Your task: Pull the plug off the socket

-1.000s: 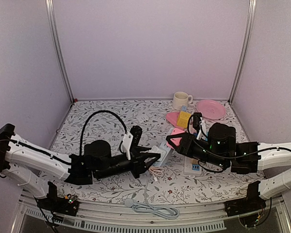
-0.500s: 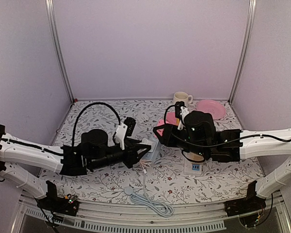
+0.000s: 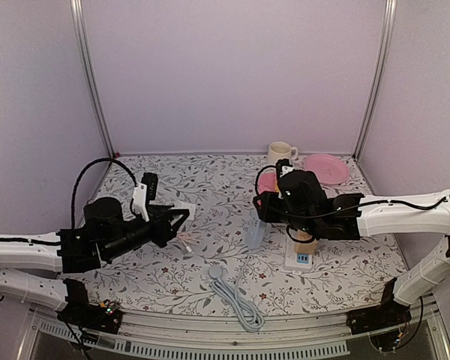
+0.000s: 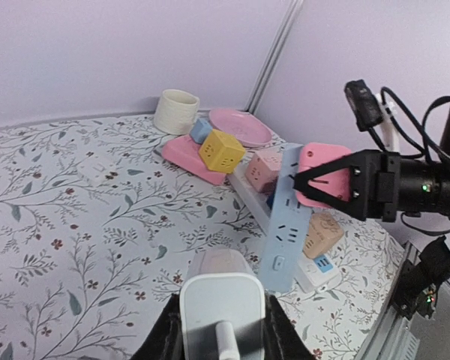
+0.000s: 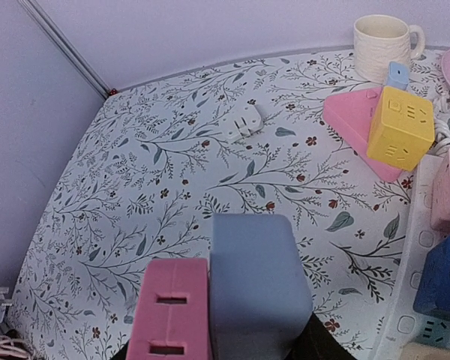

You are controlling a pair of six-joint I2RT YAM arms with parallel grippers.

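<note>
Soft, even light with a faint violet cast fills the enclosure; the walls [image 3: 232, 75] are uniformly bright and free of glare. Shadows on the patterned table [image 3: 210, 187] are pale and blurred at their edges. The overhead view is sharp throughout, though its corner posts [image 3: 88, 75] lean outward toward the top. In the wrist views the near plug [image 4: 221, 307] and near socket strip [image 5: 259, 277] appear soft, the far mug [image 4: 175, 111] crisper.

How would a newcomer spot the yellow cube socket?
Start at the cream mug at the back right of the table. Just in front lies a flat pink wedge; the yellow cube sits at its edge, the only yellow piece among pink and blue ones.
</note>
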